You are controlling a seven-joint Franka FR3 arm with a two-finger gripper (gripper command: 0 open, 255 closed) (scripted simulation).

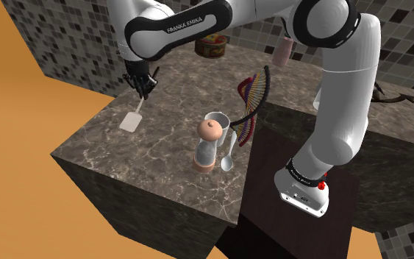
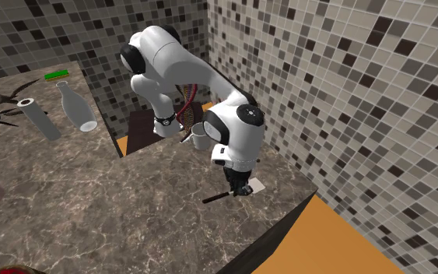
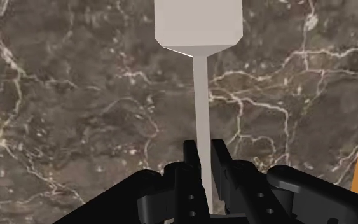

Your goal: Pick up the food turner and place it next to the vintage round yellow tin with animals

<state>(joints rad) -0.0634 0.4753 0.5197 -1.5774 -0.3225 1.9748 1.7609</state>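
The food turner has a flat white blade (image 1: 131, 121) and a thin pale shaft (image 3: 201, 114). It lies near the corner of the dark marble counter (image 1: 161, 158), at the shoulder view's left. My gripper (image 1: 140, 82) stands over its middle, fingers shut on the shaft (image 3: 204, 167). The blade (image 3: 198, 22) points away from the hand. In the second exterior view the gripper (image 2: 240, 187) is by the counter's edge, with the blade (image 2: 254, 185) on one side and the dark handle (image 2: 215, 197) on the other. The round yellow tin (image 1: 211, 45) sits far back, partly behind my arm.
A peach hourglass-shaped piece (image 1: 209, 146), a spoon (image 1: 229, 154), a glass cup (image 1: 216, 121) and a multicoloured wire utensil (image 1: 253, 99) stand mid-counter. A pink cup (image 1: 282, 51) is at the back. The orange floor (image 1: 21, 184) lies beyond the counter's edge. A bottle (image 2: 77, 107) lies farther off.
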